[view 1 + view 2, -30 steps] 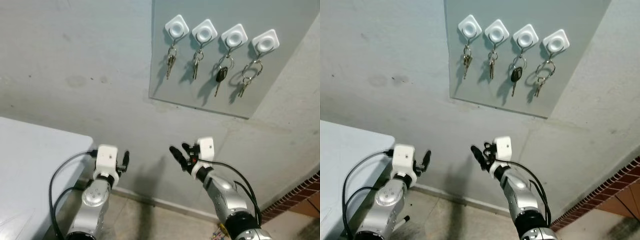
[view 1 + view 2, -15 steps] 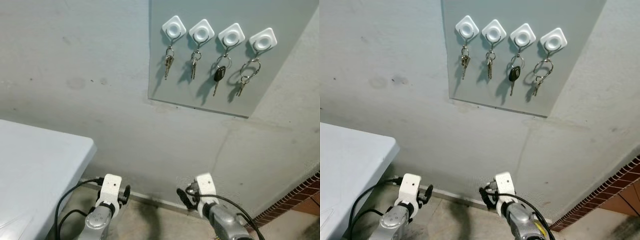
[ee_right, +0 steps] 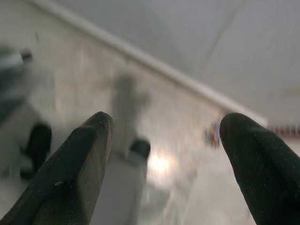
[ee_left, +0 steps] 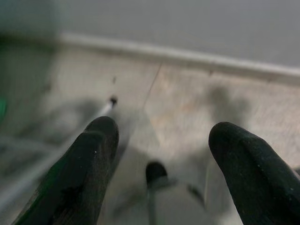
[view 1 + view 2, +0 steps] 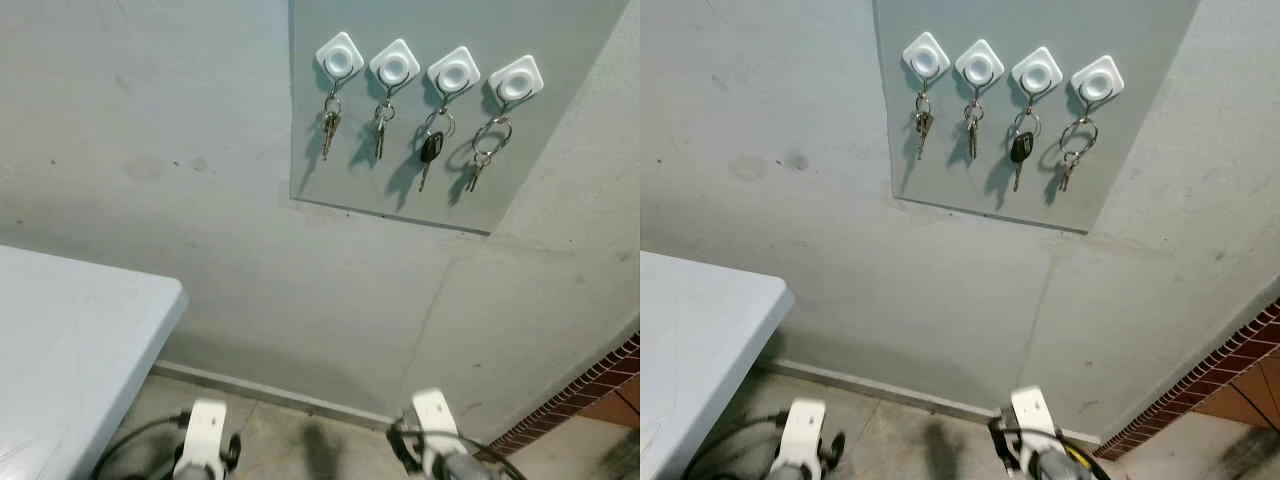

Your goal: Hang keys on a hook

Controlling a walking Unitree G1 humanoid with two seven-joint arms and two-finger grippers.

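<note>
A grey panel (image 5: pixel 560 30) on the wall carries a row of white hooks (image 5: pixel 394 67). Each hook holds something: a small key bunch (image 5: pixel 327 120), a second bunch (image 5: pixel 380 128), a black-headed key (image 5: pixel 429 150) and a large ring with keys (image 5: pixel 482 158). Both arms hang low at the bottom edge of the eye views, far below the panel. My left gripper (image 4: pixel 164 136) is open over the floor, with nothing between its fingers. My right gripper (image 3: pixel 168 124) is also open and holds nothing.
A white table (image 5: pixel 70 330) fills the lower left. A pale skirting strip (image 5: pixel 270 390) runs along the foot of the wall above a concrete floor. Red brick (image 5: pixel 590 400) shows at the lower right. A small coloured object (image 3: pixel 212 136) lies on the floor.
Both arms have dropped from chest height to the bottom edge of the eye views. The keys hang on their hooks as before.
</note>
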